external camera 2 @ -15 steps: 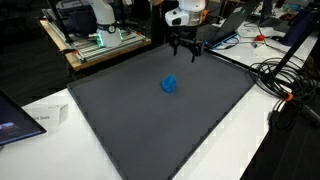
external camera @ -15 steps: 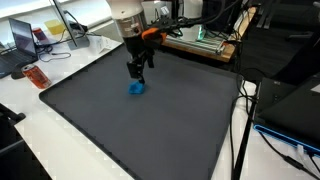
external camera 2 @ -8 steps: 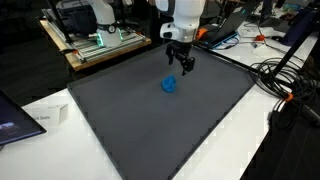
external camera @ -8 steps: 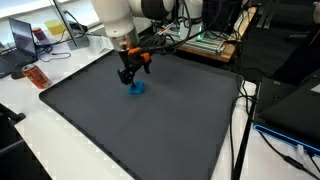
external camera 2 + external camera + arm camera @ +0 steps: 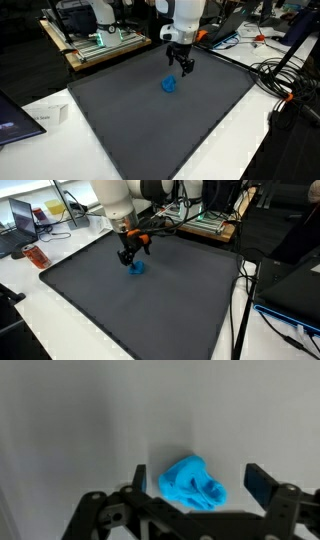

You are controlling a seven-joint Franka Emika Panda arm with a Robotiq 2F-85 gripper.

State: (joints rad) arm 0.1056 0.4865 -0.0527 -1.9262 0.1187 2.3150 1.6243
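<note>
A small crumpled bright-blue object (image 5: 136, 268) (image 5: 170, 85) lies on the dark grey mat (image 5: 150, 305) (image 5: 150, 120). My gripper (image 5: 127, 258) (image 5: 182, 66) hangs just above the mat beside it, fingers pointing down. In the wrist view the blue object (image 5: 192, 485) lies between the two black fingers, and my gripper (image 5: 200, 482) is open, with a gap on each side of the object. Nothing is held.
A red object (image 5: 34, 256) and a laptop (image 5: 24, 217) sit on the white table beyond the mat's edge. Another robot arm stands at the back. Cables (image 5: 275, 75) run along one side. A white box (image 5: 42, 118) lies by the mat.
Over the last second the arm shifted slightly and came down a little towards the blue object; in the last half second it has moved only slowly.
</note>
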